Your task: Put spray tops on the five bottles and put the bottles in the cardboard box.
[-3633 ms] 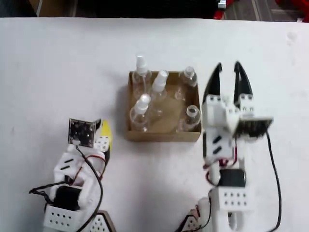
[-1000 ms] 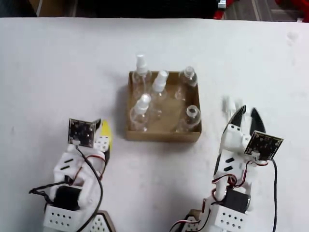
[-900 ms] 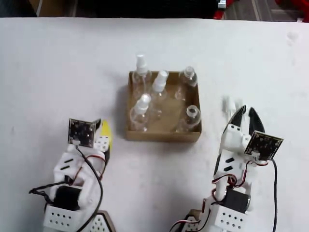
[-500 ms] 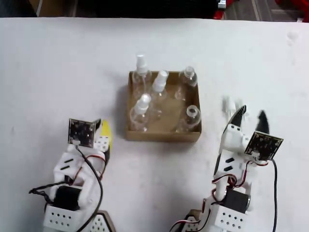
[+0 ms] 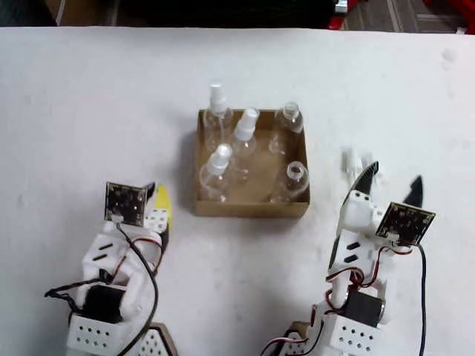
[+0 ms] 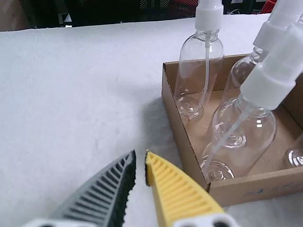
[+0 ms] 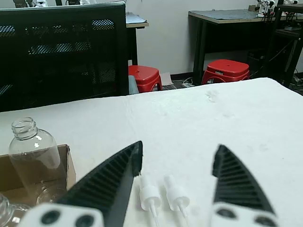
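The cardboard box (image 5: 251,208) holds five clear bottles. Three carry white spray tops (image 5: 246,122), and the two on the right, such as the open bottle (image 5: 295,178), have bare necks. Two loose spray tops (image 5: 352,159) lie on the table right of the box. My right gripper (image 5: 392,180) stands open just on the near side of them, and in its wrist view the spray tops (image 7: 163,193) lie between the black fingers, under the right gripper (image 7: 179,153). My left gripper (image 5: 159,199) rests shut at the box's near left, and the left gripper (image 6: 140,163) has nothing in it.
The white table runs wide on every side of the box. In the left wrist view the box wall (image 6: 176,122) stands close beside the yellow finger. Beyond the table's far edge I see a black chair (image 7: 61,52) and red stools (image 7: 144,75).
Since 3.6 s ago the right arm has drawn back from beside the box toward the near edge. Over the last second its fingers have spread apart. The left arm is still.
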`<state>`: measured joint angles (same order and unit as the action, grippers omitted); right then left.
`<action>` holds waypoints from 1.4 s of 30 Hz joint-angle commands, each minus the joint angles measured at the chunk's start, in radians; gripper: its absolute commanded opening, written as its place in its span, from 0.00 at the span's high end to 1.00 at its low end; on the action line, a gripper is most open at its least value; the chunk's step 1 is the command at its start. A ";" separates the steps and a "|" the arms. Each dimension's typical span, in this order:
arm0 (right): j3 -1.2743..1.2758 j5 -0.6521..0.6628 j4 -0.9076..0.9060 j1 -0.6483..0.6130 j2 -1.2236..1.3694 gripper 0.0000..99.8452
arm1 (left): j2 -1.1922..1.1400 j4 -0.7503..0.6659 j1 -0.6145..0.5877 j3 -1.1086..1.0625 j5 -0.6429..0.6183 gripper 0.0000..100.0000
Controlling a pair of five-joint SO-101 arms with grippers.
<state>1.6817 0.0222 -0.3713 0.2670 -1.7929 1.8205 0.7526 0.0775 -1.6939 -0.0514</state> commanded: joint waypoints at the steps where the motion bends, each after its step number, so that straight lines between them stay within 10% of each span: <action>1: 0.009 0.012 0.005 0.042 -0.010 0.99 | 0.008 -0.025 -0.002 0.002 0.014 0.96; 7: 0.009 0.012 0.018 0.050 -0.008 0.80 | 0.008 -0.025 -0.002 0.002 0.014 0.96; 12: -0.002 0.058 0.070 0.067 -0.008 0.99 | 0.008 -0.023 -0.002 0.002 0.014 0.96; 23: -0.330 0.112 -0.105 -0.001 0.050 0.98 | 0.008 -0.018 -0.002 0.002 0.014 0.96; 42: -1.327 0.219 -0.625 0.012 1.236 0.98 | 0.008 -0.023 -0.001 0.002 0.014 0.96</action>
<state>0.5738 0.2125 -0.8761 0.2685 -0.7756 1.8205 0.7526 0.0775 -1.6939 -0.0514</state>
